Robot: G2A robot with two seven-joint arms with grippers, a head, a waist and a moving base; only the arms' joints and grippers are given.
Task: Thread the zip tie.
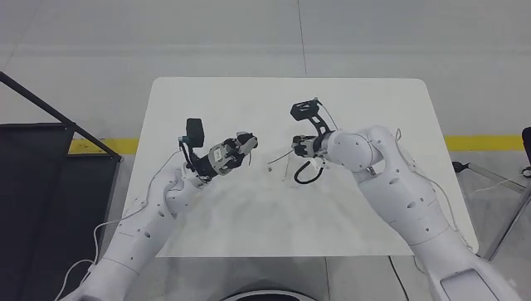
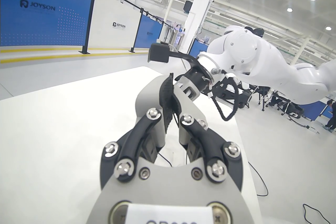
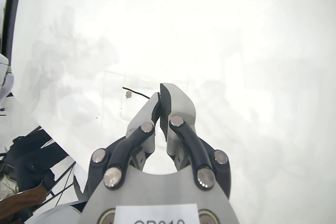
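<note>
Left gripper, fingers closed, faces the right gripper above table.

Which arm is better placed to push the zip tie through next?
Probably right: the right pincer is shut on the zip tie, its free end pointing toward the left pincer, which is shut with a thin dark strand hanging from it.

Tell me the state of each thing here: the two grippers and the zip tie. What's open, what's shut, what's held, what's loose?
left gripper: shut on a thin dark strand.
right gripper: shut on the zip tie.
zip tie: pinched at one end, the rest sticking out free over the table, with no loop visible.
</note>
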